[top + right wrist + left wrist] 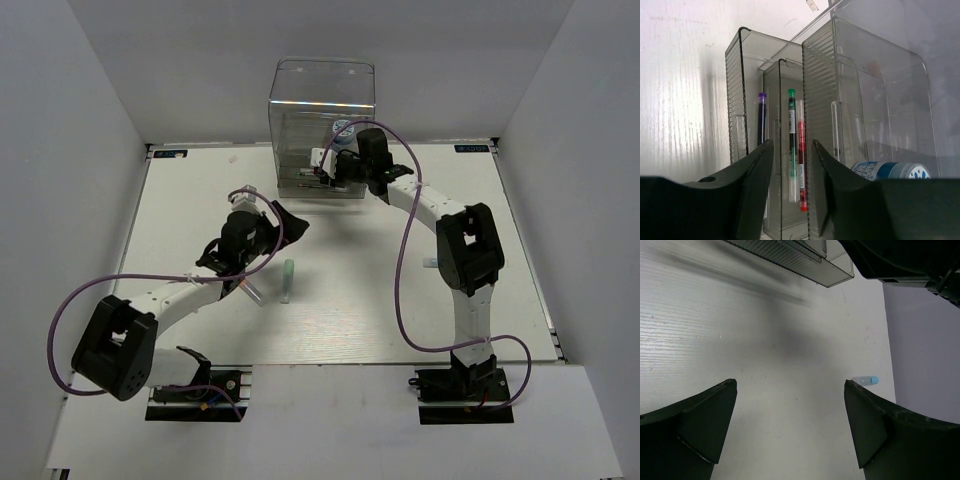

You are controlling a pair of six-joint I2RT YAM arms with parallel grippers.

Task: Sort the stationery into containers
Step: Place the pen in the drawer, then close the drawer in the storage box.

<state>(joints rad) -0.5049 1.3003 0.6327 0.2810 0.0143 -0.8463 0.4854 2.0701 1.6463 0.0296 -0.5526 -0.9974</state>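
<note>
The clear cabinet of drawers (322, 105) stands at the back of the table, with drawers (790, 75) pulled out toward me. My right gripper (332, 172) hovers over them, jaws (792, 145) apart and nothing between them. Beyond the jaws a green-white pen (791, 125) and a red pen (801, 150) lie in one drawer, a dark purple-capped pen (761, 117) in the one beside it. A blue-white tub stands in a wider compartment. My left gripper (283, 220) (790, 384) is open above bare table. A mint-green marker (288, 280) lies loose mid-table.
A light-blue capped marker (866, 381) (430, 262) lies on the table by the right arm. A pale thin pen (252, 293) rests beside the left arm. A drawer's front corner (832, 272) shows at the top of the left wrist view. White walls enclose the table.
</note>
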